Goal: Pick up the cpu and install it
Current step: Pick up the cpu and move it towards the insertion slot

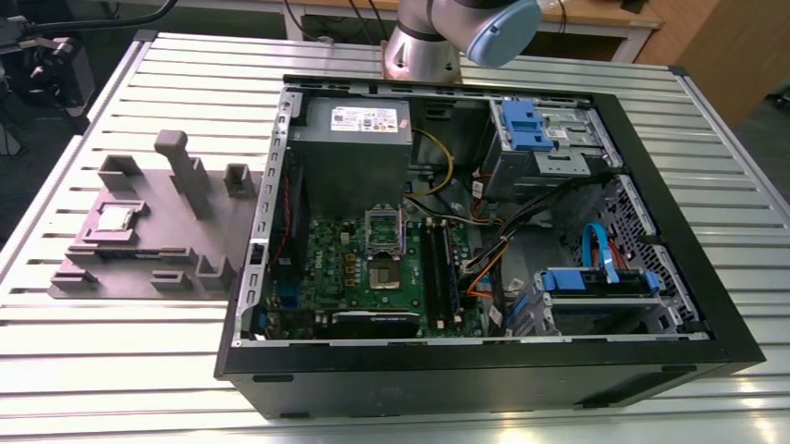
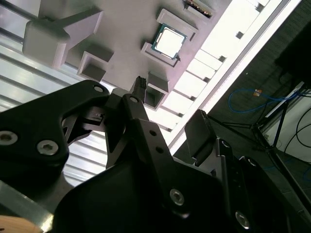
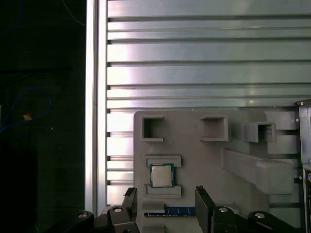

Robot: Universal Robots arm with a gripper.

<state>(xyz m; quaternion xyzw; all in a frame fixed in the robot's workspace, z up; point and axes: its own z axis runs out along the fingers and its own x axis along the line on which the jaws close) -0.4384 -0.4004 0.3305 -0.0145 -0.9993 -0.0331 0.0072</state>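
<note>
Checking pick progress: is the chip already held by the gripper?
No: in the first wrist view the chip lies in the grey tray, and the open gripper holds nothing.

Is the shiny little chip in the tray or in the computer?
In the tray: the cpu lies flat in its pocket, outside the computer; the end effector is open.

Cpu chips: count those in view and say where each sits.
1. The cpu lies in the tray, at the exterior view's left of the computer case; its interior could hide others.
</note>
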